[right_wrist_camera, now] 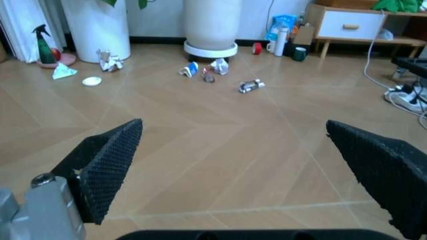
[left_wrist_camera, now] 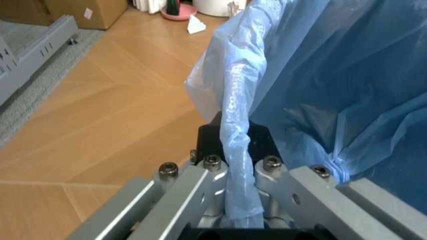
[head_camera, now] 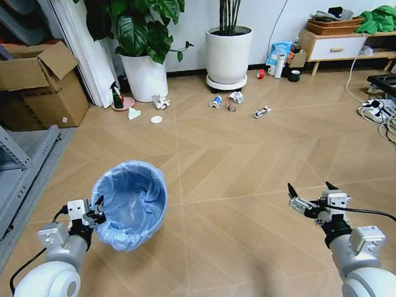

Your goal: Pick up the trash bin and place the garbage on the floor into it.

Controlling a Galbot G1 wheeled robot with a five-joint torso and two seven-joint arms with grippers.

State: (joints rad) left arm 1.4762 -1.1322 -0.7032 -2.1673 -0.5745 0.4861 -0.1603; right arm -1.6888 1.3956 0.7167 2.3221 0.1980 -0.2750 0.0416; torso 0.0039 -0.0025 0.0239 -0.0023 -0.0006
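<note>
Trash bin [head_camera: 132, 203]; garbage [head_camera: 230, 103] near plant pots [head_camera: 229, 53]

A lived-in room, part home and part storeroom; the floor [head_camera: 254, 172] is tan wood-look boards in a chevron pattern; two big white plant pots [head_camera: 229, 54] with leafy plants stand against a white wall; a low wooden side table [head_camera: 337, 45] with a white drawer carries a basket and green cloth; a cardboard box [head_camera: 27, 85] and grey metal shelving [head_camera: 9, 168] sit at the left (storage, plainly); cables and a power strip [head_camera: 375, 111] trail at the right.
</note>
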